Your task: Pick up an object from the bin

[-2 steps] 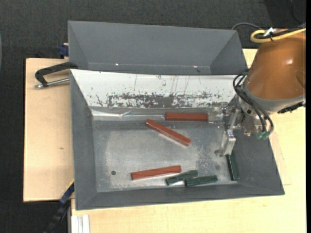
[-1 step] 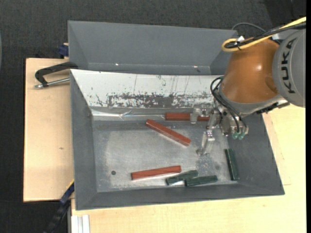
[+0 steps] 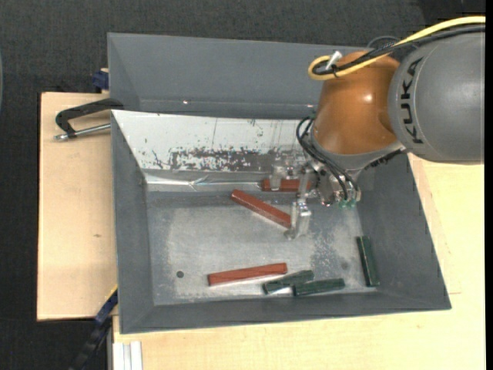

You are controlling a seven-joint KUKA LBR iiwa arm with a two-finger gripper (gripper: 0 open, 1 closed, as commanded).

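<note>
Jaws at the right end of a slanted red-brown flat stick (image 3: 258, 206), near the grey metal bin (image 3: 129, 230) back wall, opening cannot be told

A long red-brown stick (image 3: 246, 274) lies flat at the front, almost level. Just to its right lie two dark green sticks: the first green stick (image 3: 286, 284) touches the second green stick (image 3: 320, 287). A third green stick (image 3: 367, 260) lies apart on the right side, pointing front to back. A tiny dark dot (image 3: 179, 275) sits left of the red-brown stick.
</note>
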